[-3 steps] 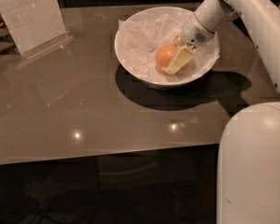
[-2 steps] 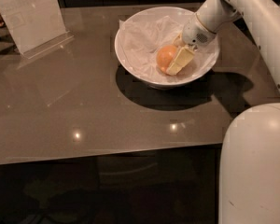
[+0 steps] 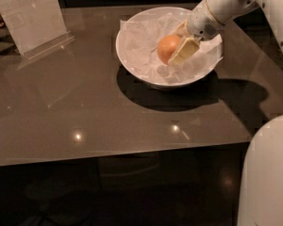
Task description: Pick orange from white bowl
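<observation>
I am looking past the desk's (image 3: 85, 126) near edge toward its far right corner, where the gripper (image 3: 177, 45) is reaching into the white bowl (image 3: 132, 65), clamping the orange (image 3: 166, 49) between its fingers. The grasp is looking done to me. The lift clear of the rim is remaining.

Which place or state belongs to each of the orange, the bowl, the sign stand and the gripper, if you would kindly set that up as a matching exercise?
Things:
1 orange
2 bowl
3 sign stand
4 gripper

Places or states:
A at the far left of the table
B in the middle of the bowl, over crumpled paper
C reaching into the bowl from the right, beside the orange
D white and round, standing on the table

Pairs: 1-B; 2-D; 3-A; 4-C
</observation>
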Motion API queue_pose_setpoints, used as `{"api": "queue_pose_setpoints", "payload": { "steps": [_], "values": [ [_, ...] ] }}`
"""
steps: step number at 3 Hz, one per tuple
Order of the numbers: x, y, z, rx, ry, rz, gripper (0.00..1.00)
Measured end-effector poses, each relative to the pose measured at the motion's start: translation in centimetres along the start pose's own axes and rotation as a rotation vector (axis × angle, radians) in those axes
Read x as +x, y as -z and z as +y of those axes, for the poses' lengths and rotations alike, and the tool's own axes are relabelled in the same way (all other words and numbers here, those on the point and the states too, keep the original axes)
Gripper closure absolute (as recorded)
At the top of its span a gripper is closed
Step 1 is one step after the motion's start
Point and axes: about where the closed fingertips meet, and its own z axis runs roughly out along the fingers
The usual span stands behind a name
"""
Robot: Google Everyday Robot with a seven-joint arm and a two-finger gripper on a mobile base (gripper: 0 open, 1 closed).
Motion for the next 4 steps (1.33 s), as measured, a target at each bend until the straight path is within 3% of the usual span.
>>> {"api": "queue_pose_setpoints", "payload": {
  "steps": [3, 4],
  "values": [
    [-3.8, 4.4, 3.1, -0.003, 0.086, -0.264, 1.00],
    [-5.0, 6.3, 4.4, 0.019, 0.114, -0.262, 1.00]
  ]
}}
